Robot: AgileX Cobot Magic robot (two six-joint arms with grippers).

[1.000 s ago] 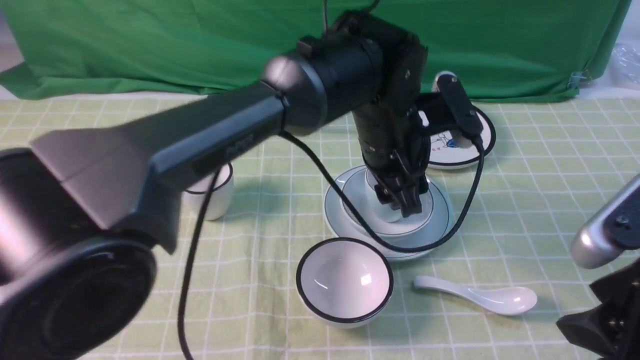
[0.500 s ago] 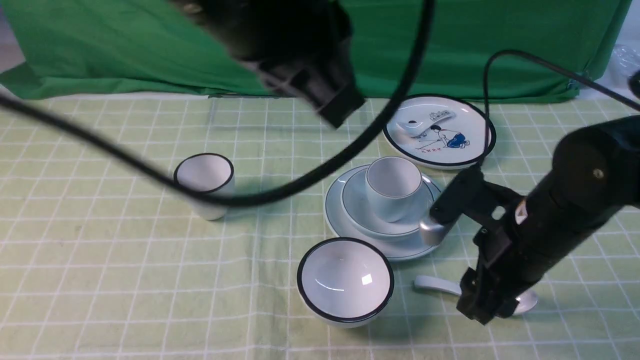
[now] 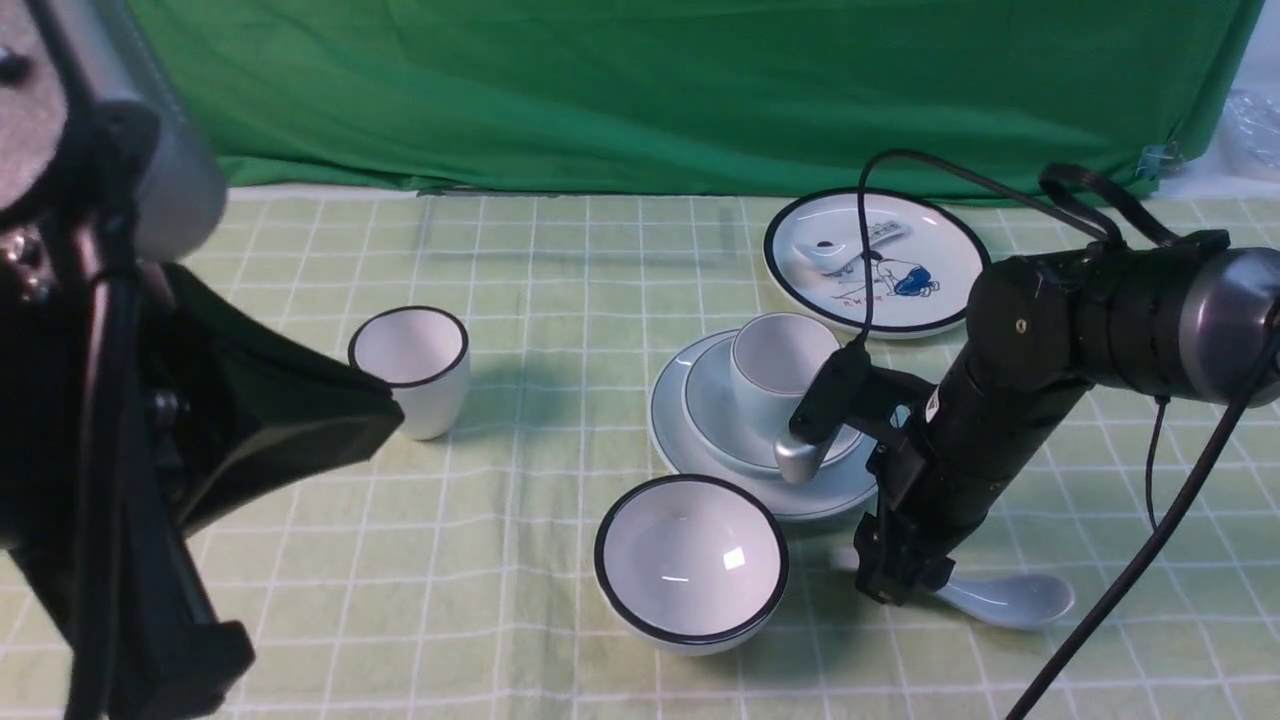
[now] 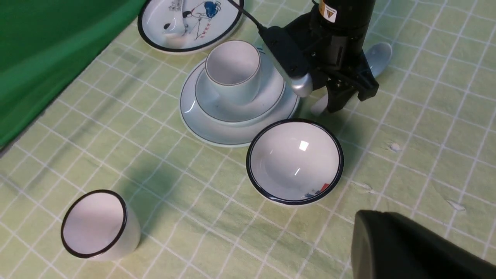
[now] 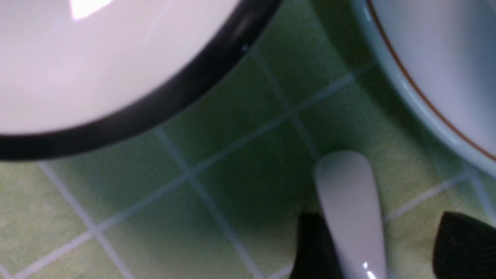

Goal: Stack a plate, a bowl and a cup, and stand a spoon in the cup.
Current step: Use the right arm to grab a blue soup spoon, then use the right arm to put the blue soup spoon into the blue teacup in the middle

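Close on the handle of the white ceramic soup spoon [image 3: 1000,598], lying flat on the checked cloth [image 3: 500,600], handle end near the black-rimmed bowl [image 3: 690,560], scoop pointing away to the right. Note the right gripper [image 3: 895,585] down at cloth level and spread astride that handle: in the right wrist view, one finger [image 5: 312,248] against the handle's side, the other apart from it, nothing pinched yet. Centre first, so as not to shove the handle sideways on closing. Squeeze firmly but slowly: glossy glaze, probably slippery, and a heavy scoop likely to swing down once off the cloth. Lift straight up, clear of the black-rimmed bowl's edge. Carry over to the pale blue cup [image 3: 783,370], already seated in the shallow bowl [image 3: 722,432] on the plain plate [image 3: 672,440]. Lower scoop first into the cup's middle without clipping its rim; probably a light stack, easy to nudge out of line. As for the left gripper [image 4: 387,240], close to the front camera and mostly out of sight: impossible to tell whether spread or pressed together.
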